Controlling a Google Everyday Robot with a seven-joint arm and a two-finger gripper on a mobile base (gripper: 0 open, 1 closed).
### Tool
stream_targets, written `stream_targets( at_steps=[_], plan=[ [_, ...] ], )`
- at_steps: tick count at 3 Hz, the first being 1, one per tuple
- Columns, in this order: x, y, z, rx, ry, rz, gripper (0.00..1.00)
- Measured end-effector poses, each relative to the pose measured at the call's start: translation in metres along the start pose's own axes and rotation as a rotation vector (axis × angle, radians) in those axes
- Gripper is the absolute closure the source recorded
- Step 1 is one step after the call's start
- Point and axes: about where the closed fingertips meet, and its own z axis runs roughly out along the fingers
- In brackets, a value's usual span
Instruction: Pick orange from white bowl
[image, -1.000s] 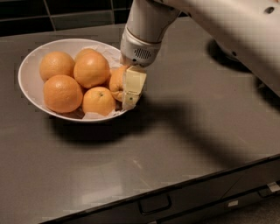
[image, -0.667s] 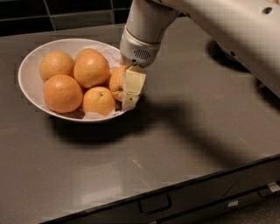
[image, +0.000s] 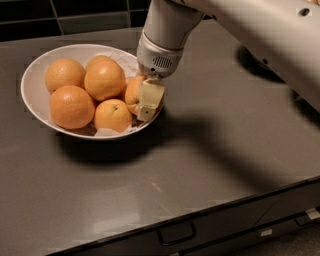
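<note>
Several oranges fill a wide, shallow, glossy white bowl (image: 31, 95) in the upper left of the frame, which stands on a dark grey-brown countertop (image: 100, 200). Crumpled white paper (image: 106, 132) lines the bowl and shows at its near rim.

A round mid-sized orange (image: 132, 95) with duller, mottled skin lies at the right side of the bowl, close to the rim. It touches a larger bright orange (image: 105, 80) at the bowl's centre and sits just above a small orange (image: 113, 115) with a dark stem dot. A large orange (image: 65, 75) lies at the bowl's upper left, and another large orange (image: 71, 106) lies below it.

The robot's white arm (image: 170, 25) reaches down from the top right of the frame. Its gripper (image: 147, 102) is inside the bowl at the right rim. The gripper's pale cream tip lies against the right flank of the mid-sized orange and hides part of it. Only this one side of the gripper shows, so I cannot tell whether it has hold of the fruit.

The arm's shadow (image: 210, 135) falls across the countertop to the right of the bowl. A dark tiled wall (image: 60, 15) runs along the top edge, and a drawer front with a handle (image: 177, 233) shows at the bottom edge.
</note>
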Motion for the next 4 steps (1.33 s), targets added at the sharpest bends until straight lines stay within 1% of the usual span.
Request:
stream_targets(
  at_steps=[1,2,3,4],
  plan=[
    [0.000,0.000,0.000,0.000,0.000,0.000,0.71],
    [-0.003,0.001,-0.006,0.022,-0.001,-0.003,0.94],
    [-0.005,0.005,-0.017,0.050,-0.012,-0.010,1.00],
    [-0.005,0.008,-0.023,0.069,-0.017,-0.014,1.00]
  ],
)
